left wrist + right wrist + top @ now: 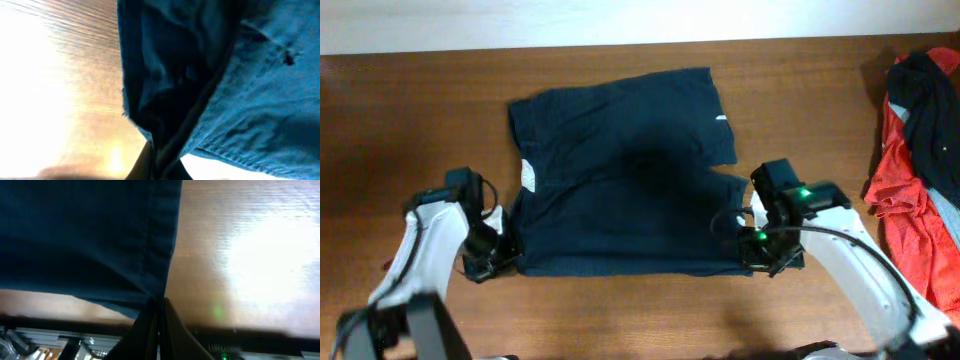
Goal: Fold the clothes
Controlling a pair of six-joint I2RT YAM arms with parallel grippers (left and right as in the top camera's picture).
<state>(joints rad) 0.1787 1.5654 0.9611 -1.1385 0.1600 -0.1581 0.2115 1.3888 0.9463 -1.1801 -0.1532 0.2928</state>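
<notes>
Along the near edge of the dark navy shorts (620,170), each arm has one corner. The left fingers (160,167) are clenched on the left corner and the right fingers (177,335) pinch the right one. The shorts lie spread on the tabletop (410,110), long axis running left to right between the arms. The rest of the cloth lies beyond both grips, so the fold likely needs both corners carried evenly toward the far edge.

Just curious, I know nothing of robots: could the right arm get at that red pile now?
Probably not straight away: the right gripper looks shut on the navy shorts at a corner. Otherwise only bare table lies between it and the red pile.
</notes>
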